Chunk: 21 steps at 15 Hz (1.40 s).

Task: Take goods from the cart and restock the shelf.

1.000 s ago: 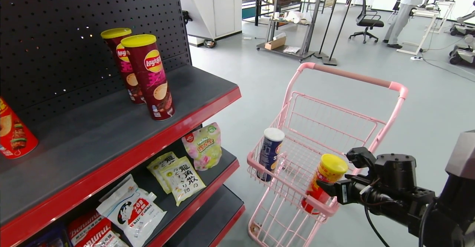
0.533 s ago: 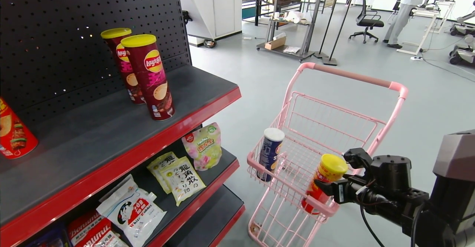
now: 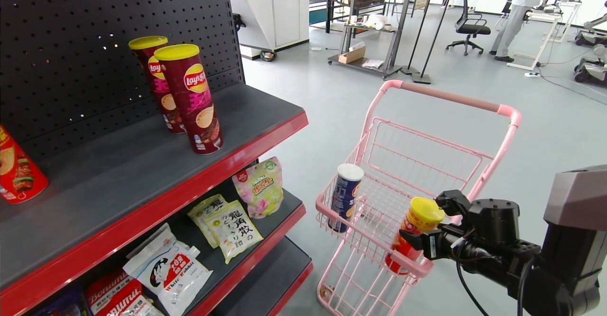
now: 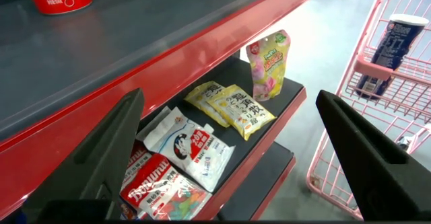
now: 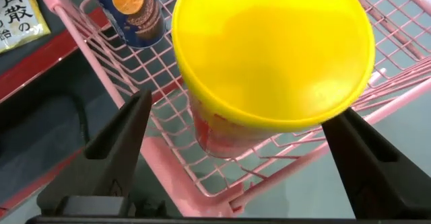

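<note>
The top shelf (image 3: 142,173) has open room along its red edge. In the pink cart (image 3: 446,95), near corner, the right claw (image 5: 236,157) gapes wide astride the yellow-lidded chip can (image 3: 422,211); the left claw (image 4: 229,157), also wide, faces lower-shelf snack bags (image 4: 232,113).

Head camera looked down on shelf (image 3: 142,164) and cart (image 3: 446,97). Left wrist faced both from nearer; right wrist hung close over cart.

Shelf top (image 3: 118,173) offers room between red can (image 3: 16,169) and maroon cans (image 3: 189,97).
</note>
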{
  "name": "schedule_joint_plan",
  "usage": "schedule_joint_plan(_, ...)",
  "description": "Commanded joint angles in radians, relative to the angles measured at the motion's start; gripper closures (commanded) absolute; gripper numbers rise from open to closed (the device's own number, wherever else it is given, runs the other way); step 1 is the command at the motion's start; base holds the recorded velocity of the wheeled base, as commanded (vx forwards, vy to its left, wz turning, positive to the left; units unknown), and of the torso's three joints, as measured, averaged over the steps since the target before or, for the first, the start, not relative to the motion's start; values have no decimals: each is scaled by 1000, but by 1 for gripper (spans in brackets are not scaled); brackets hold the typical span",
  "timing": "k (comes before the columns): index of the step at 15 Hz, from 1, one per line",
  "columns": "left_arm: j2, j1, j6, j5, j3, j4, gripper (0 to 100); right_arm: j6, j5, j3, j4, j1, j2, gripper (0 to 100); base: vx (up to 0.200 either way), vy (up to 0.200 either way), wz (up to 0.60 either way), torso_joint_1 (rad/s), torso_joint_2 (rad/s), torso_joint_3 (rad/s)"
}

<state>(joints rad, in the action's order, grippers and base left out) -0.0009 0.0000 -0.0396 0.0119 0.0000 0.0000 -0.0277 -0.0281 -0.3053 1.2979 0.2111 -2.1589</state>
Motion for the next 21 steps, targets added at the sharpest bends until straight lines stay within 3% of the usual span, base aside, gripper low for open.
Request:
schedule_joint_plan(1, 1, 0, 0, 0, 0, 0, 0, 0, -1, -11, 0, -2, -6, 0, 0, 0, 0, 0, 0, 0)
schedule_joint_plan(12, 1, 0, -14, 2, 0, 0, 0, -54, -13, -38, 0, -2, -10, 0, 0, 0, 0, 0, 0, 0)
schedule_joint_plan(13, 1, 0, -14, 2, 0, 0, 0, -58, -19, -38, 0, -2, -9, 100, 0, 0, 0, 0, 0, 0)
schedule_joint_plan(21, 1, 0, -22, 5, 0, -2, 0, -101, -23, -31, 0, 4, 28, 100, 0, 0, 0, 0, 0, 0)
